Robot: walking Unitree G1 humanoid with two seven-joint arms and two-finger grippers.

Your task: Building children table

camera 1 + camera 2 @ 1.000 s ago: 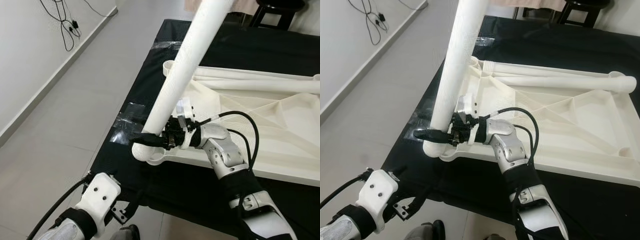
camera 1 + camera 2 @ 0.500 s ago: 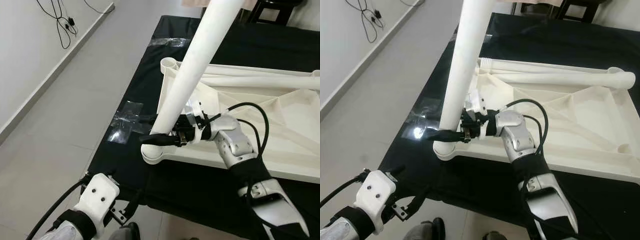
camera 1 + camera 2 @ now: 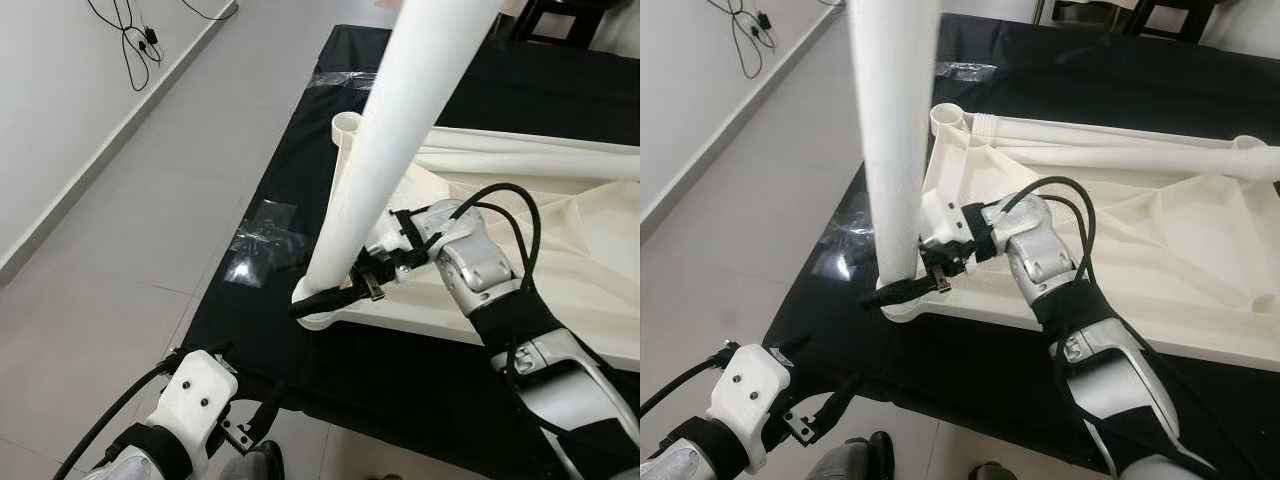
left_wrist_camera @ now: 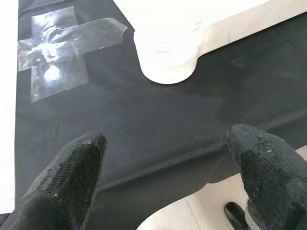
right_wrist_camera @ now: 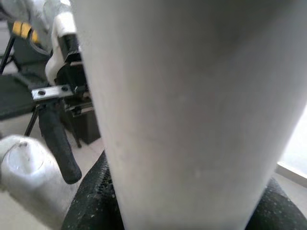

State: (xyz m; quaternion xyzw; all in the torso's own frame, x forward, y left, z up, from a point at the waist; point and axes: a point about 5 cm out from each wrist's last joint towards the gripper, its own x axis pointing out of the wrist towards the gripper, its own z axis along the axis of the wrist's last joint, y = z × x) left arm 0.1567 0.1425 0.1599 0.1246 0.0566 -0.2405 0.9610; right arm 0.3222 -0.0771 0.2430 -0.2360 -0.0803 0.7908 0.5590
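On the black bench [image 3: 300,130], the right gripper [image 3: 335,297] fingers are clamping a white table leg [image 3: 385,150] standing in the upturned tabletop's [image 3: 1160,230] corner; the left gripper [image 4: 168,177] fingers are spreading wide, empty.

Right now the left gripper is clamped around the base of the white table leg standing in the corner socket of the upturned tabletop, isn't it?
Not quite: it is the right gripper that is clamped around the base of the white table leg, as the right eye view shows. The leg does stand in the corner socket of the upturned tabletop. The left gripper hangs open above the black mat, holding nothing.
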